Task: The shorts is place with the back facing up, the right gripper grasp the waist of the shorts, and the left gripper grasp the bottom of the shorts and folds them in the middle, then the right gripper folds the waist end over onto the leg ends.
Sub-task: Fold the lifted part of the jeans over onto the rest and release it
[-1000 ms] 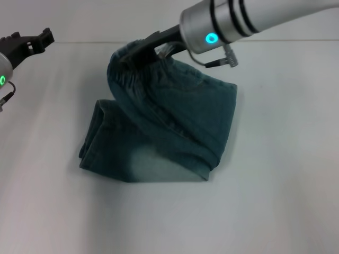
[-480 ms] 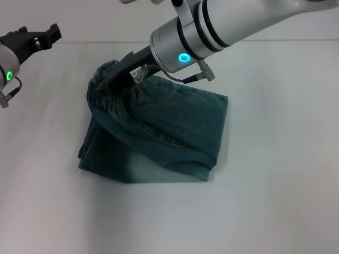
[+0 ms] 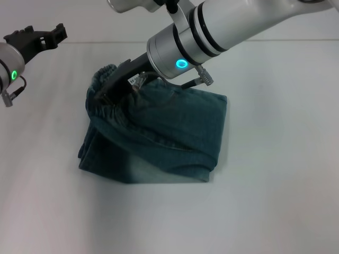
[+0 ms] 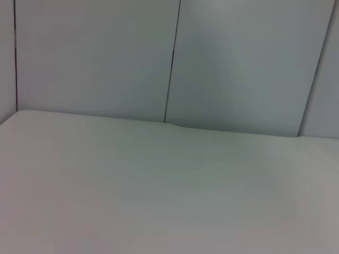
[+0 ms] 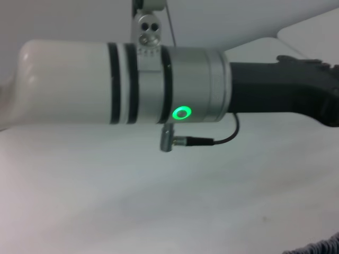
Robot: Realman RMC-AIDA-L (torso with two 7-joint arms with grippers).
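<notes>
The teal denim shorts (image 3: 175, 127) lie folded lengthwise on the white table (image 3: 275, 159), the leg ends (image 3: 100, 159) at the left. My right gripper (image 3: 107, 91) is shut on the gathered elastic waist (image 3: 100, 106) and holds it a little above the leg ends, with the cloth draped back over the lower layer. A strip of the waist (image 5: 318, 246) shows at the edge of the right wrist view. My left gripper (image 3: 36, 37) hovers open at the far left, apart from the shorts and holding nothing. The left wrist view shows only table and wall.
The left arm (image 5: 122, 82), with its green light, crosses the right wrist view. A panelled wall (image 4: 169, 58) stands behind the table's far edge. Bare tabletop surrounds the shorts on all sides.
My right gripper has carried the waist leftward and lower, from above the fold to over the leg ends. The left gripper has drifted slightly right and up.
</notes>
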